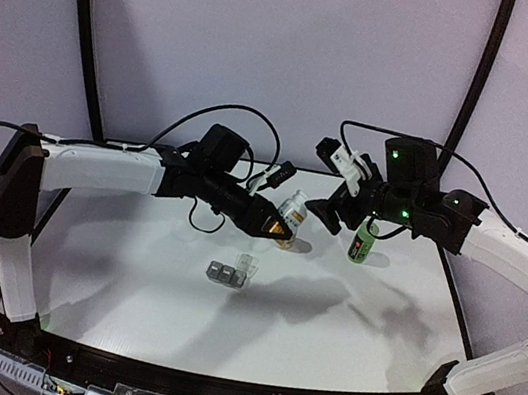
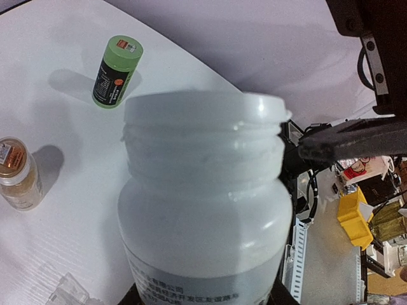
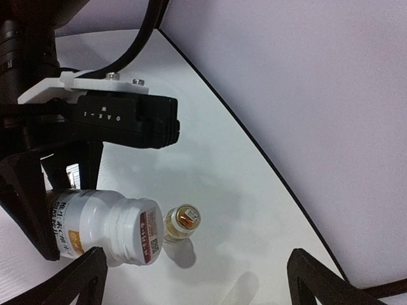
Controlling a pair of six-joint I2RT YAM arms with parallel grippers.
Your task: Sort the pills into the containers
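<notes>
Tabletop (image 1: 127, 286), white and smooth, fills the middle and lower part of the overhead view. Left gripper (image 1: 278, 222), entering from 9 o'clock, is clamped around the lower body of a white bottle (image 1: 294, 206). The bottle is tilted, neck toward 1 o'clock, and appears lifted off the surface. Its cap is on.

Right gripper (image 3: 197, 286), entering from 3 o'clock, has its fingers spread as wide as they go and holds nothing. The white bottle's neck lies just ahead of it.

Green bottle (image 1: 365, 243) stands upright at 2 o'clock of centre, just beside the right gripper.

Containers (image 1: 227, 274), a grey strip of three joined compartments, lie near centre, at 7 o'clock of the white bottle and apart from both grippers. One clear lid (image 1: 248, 262) at the strip's 3 o'clock end appears raised.

Small amber vial (image 3: 182, 222) stands near the white bottle's neck. Pills are not visible loose anywhere.

The strip is probably light, stiff plastic that would skate on this surface, and its lids look thin and easily snapped. The best hold is likely across the grey body's narrow width, clear of the lids.
</notes>
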